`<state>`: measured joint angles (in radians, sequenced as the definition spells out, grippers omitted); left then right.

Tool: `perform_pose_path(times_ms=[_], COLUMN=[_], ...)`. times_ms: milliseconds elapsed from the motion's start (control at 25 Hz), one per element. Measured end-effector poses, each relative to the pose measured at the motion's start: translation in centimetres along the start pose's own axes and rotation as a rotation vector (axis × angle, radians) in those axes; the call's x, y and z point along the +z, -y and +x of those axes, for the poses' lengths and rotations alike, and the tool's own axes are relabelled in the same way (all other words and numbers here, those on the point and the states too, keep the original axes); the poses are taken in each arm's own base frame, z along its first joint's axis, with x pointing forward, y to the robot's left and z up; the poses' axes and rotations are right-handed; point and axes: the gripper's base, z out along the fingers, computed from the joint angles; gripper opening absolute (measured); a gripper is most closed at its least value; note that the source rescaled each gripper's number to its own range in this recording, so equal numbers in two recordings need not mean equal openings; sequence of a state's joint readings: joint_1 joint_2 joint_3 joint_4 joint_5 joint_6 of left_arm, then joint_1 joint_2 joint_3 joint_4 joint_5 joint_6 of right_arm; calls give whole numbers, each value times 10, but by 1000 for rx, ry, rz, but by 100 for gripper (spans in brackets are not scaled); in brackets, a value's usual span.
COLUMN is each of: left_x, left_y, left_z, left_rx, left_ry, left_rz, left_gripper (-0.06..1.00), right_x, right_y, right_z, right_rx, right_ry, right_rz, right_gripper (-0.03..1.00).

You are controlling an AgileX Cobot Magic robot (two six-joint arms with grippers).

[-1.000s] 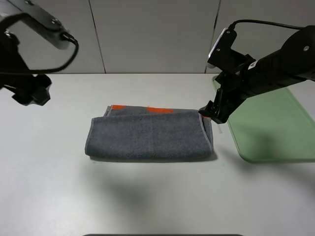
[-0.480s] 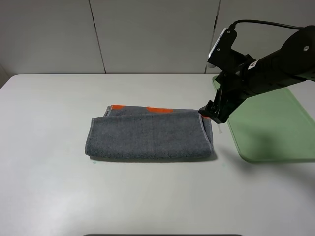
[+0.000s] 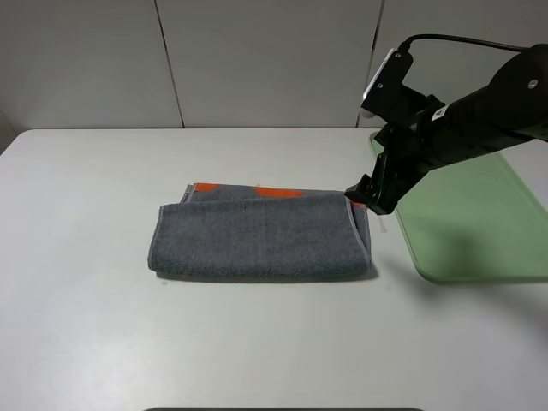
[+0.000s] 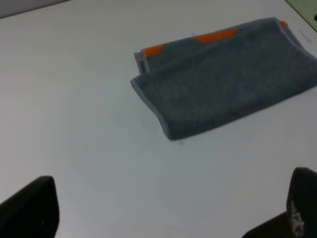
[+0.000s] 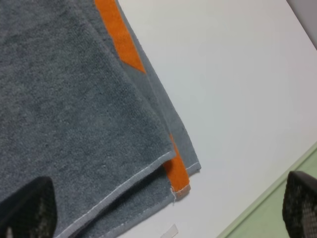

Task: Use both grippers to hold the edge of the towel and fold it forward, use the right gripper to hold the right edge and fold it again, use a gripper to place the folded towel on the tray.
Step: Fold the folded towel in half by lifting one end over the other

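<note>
Judging by how the towel (image 3: 261, 235) lies, you have the forward fold done and the second fold in hand. It rests on the counter (image 3: 257, 351) as a long doubled strip just beside the tray (image 3: 479, 240), with a narrow gap of counter between them, and the orange band (image 3: 276, 192) peeks out from under one long edge. Your right claw (image 3: 370, 201) hangs over the towel corner nearest the tray, jaws spread wide and holding nothing. Its wrist view shows that doubled corner lying between the two fingers, both layers and the orange tip in plain sight, though you cannot tell from these views whether a fingertip touches the cloth. Your left claw (image 4: 166, 210) is out of the high view. It sits on the side of the towel away from the tray, well apart from the cloth, and it too is wide and empty. The next move, as I judge it, calls for lowering the right claw at the tray-side edge until one finger slips under both layers. You would then close on them and carry that edge away from the tray to the towel's other end. Take both layers together, or the top one may peel back and undo the first fold. As for writing, none can be read. A small pale tag (image 5: 169, 230) lies by that corner on the tray side, too small to show any print, and the white plate (image 3: 383, 75) on the right arm shows no lettering.
</note>
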<state>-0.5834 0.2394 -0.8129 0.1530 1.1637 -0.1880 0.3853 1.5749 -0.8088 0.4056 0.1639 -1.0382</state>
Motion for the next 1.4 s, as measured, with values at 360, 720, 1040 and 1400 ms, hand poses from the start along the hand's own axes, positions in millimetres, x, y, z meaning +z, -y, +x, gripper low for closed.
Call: perform_pose_path(times_ms=[360, 720, 1040, 1400], left_x=[30, 43, 43, 40], left_y=[-3, 2, 0, -1], left_z=[64, 72, 72, 74], left_rx=[70, 92, 106, -82], left_ry=[-40, -45, -41, -44], left_rz=[3, 54, -9, -351], left_gripper=[92, 92, 92, 92], right_x=[0, 0, 0, 0], right_y=[0, 2, 3, 5], right_z=[0, -1, -2, -3], right_rx=[9, 47, 106, 253], right_ry=[1, 14, 25, 39], right_rz=[-1, 20, 35, 48], right_gripper=[100, 100, 100, 100])
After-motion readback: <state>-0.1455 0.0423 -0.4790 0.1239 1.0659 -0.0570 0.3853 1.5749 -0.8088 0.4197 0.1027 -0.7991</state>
